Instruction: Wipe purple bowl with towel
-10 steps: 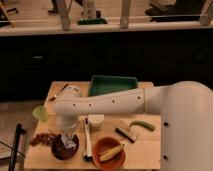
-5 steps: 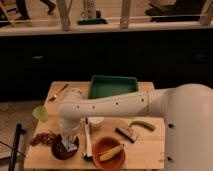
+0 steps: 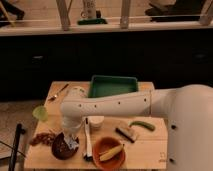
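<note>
1. Where my white arm bends down at the near left of the light wooden table [image 3: 150,145], my gripper [image 3: 70,136] sits over the dark purple round bowl [image 3: 63,148]; my jaws are shut, but I cannot tell whether they hold the pale towel [image 3: 73,143] bunched at the bowl's rim.
2. Just right lie a white-handled brush [image 3: 87,141] and an orange bowl [image 3: 108,153] holding a yellow banana [image 3: 113,152].
3. Left sits a lime-green cup [image 3: 40,113].
4. Beyond my arm rests a green rectangular tray [image 3: 113,86].
</note>
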Robot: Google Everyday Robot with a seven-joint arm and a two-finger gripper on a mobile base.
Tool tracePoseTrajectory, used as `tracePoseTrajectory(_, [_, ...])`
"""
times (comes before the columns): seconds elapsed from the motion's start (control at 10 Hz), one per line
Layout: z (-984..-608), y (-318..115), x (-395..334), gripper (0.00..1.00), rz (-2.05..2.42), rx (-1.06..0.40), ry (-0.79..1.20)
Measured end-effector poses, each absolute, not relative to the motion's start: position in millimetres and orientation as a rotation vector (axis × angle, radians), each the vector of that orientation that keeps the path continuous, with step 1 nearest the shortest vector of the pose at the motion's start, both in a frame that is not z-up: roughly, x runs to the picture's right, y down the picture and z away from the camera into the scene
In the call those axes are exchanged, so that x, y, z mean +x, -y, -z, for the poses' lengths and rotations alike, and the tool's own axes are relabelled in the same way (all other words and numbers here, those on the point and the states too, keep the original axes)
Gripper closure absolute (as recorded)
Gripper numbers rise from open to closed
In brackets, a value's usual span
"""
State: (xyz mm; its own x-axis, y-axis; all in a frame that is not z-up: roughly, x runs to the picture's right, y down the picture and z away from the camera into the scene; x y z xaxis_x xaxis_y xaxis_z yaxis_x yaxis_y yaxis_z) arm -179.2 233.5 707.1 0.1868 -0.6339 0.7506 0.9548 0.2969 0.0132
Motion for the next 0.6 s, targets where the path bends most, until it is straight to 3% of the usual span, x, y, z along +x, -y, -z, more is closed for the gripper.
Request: tracePoseTrajectory(0.6, [-695.8, -234.4, -223.3, 1.00, 1.351, -0.501, 0.780])
